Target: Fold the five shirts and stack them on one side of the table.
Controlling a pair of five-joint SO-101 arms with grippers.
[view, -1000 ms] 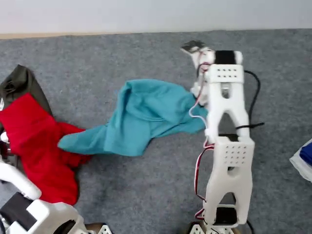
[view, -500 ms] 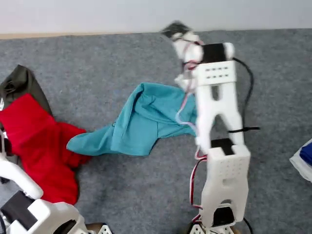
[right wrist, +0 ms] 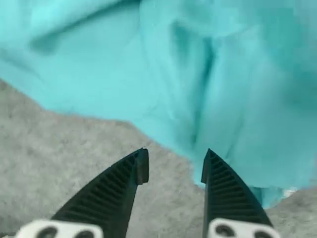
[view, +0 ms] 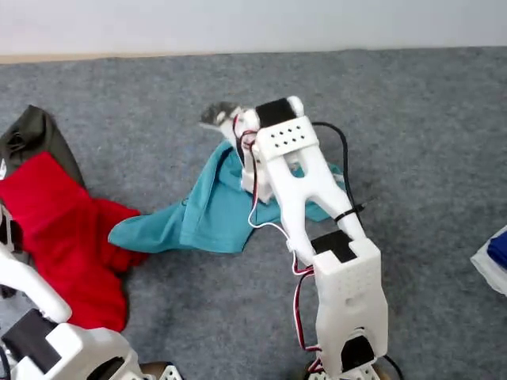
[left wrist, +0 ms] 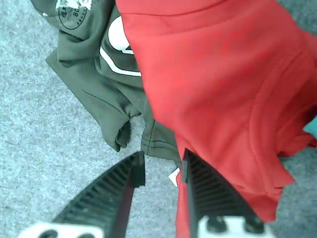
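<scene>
Right wrist view — ribbed black fingers [right wrist: 119,186] apart at edge of rumpled teal shirt [right wrist: 223,89]

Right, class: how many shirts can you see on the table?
3 for certain: teal shirt mid-table, red shirt at the left, dark olive shirt partly under it. Blue-and-white cloth at the right edge may be a fourth.

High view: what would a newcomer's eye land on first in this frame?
The white right arm stretches across the crumpled teal shirt in the middle of the grey table, its open claw over the cloth's edge. Next comes the bright red shirt heaped at the left edge, overlapping a dark green shirt.
</scene>
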